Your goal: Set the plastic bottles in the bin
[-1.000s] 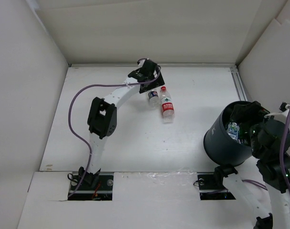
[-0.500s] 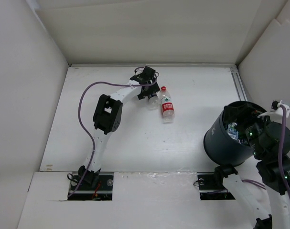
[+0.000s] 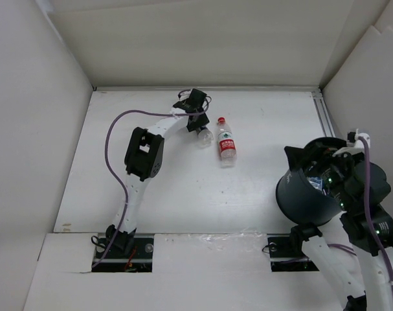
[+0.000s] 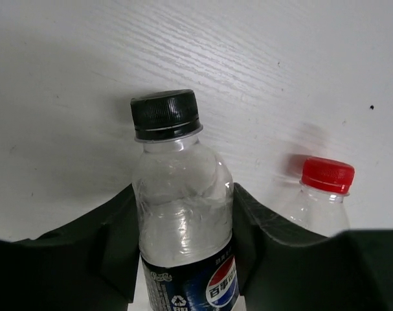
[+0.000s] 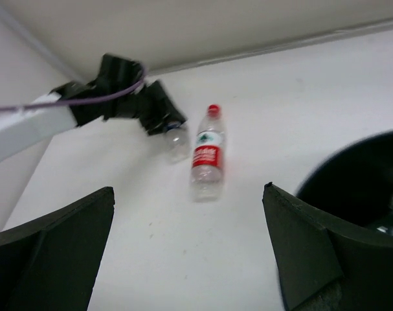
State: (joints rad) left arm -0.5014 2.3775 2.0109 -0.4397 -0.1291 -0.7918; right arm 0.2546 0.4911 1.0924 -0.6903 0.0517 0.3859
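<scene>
In the left wrist view a clear bottle with a black cap and a blue Pepsi label (image 4: 183,207) lies on the white table. My left gripper (image 4: 183,241) is shut on its body, and both dark fingers (image 4: 115,233) press its sides. From above, that bottle (image 3: 203,135) shows at the far middle of the table under the left gripper (image 3: 197,124). Just to its right lies the clear bottle with red label and cap (image 3: 226,144) (image 4: 322,194) (image 5: 208,152). The dark bin (image 3: 309,191) stands at the right with bottles inside (image 3: 314,179). My right gripper (image 5: 190,259) hangs open and empty above the bin's rim (image 5: 364,188).
White walls close in the table at the back and on both sides. A metal rail (image 3: 326,116) runs along the right edge behind the bin. The left arm's purple cable (image 3: 115,146) loops out to the left of the arm.
The left gripper's jaws have closed from wide open onto the Pepsi bottle, shifting down and slightly to the front left. The right arm has swung left over the bin, staying open.
</scene>
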